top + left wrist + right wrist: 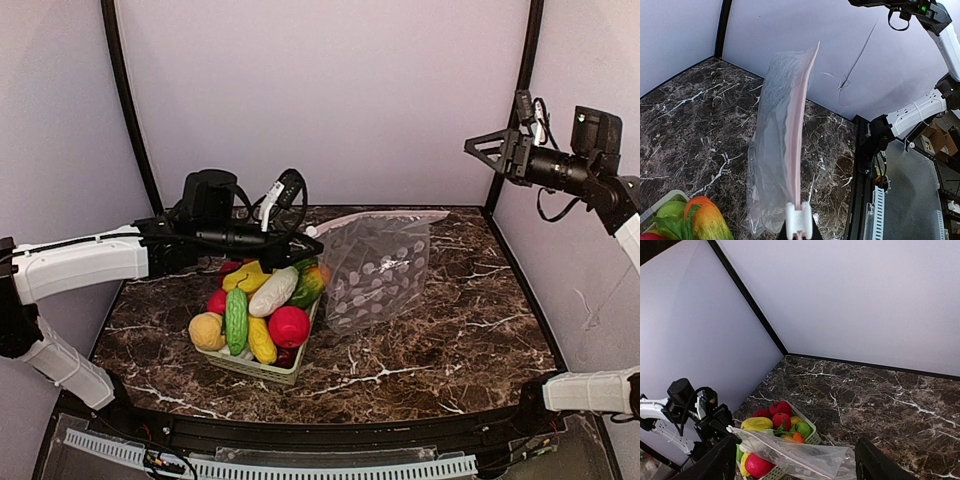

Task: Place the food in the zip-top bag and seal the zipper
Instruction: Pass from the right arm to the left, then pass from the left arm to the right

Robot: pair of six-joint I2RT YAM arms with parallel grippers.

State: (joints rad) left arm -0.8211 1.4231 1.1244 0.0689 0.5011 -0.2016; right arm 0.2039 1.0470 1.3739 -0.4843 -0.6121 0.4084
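- Left gripper (300,243): clamped shut on the near end of the zipper (375,220), right at the white slider tab (799,220). It holds the bag (380,275) up by that corner, bottom edge resting on the table (470,340).
- Right gripper (485,150): fingers spread wide, holding nothing, high above the table's far right corner, well apart from the bag.
- Food (262,310): all heaped in the basket (262,370), just beside the bag on its left, under the left arm. Bag looks empty.
- Key relation: the zipper's long axis runs straight away from the left gripper towards the right, and its free end points at the right arm's side.
- Judgement: the right arm is the only free one, so it must come down to that free end or to the food.
- Cannot tell whether the bag's mouth is open.
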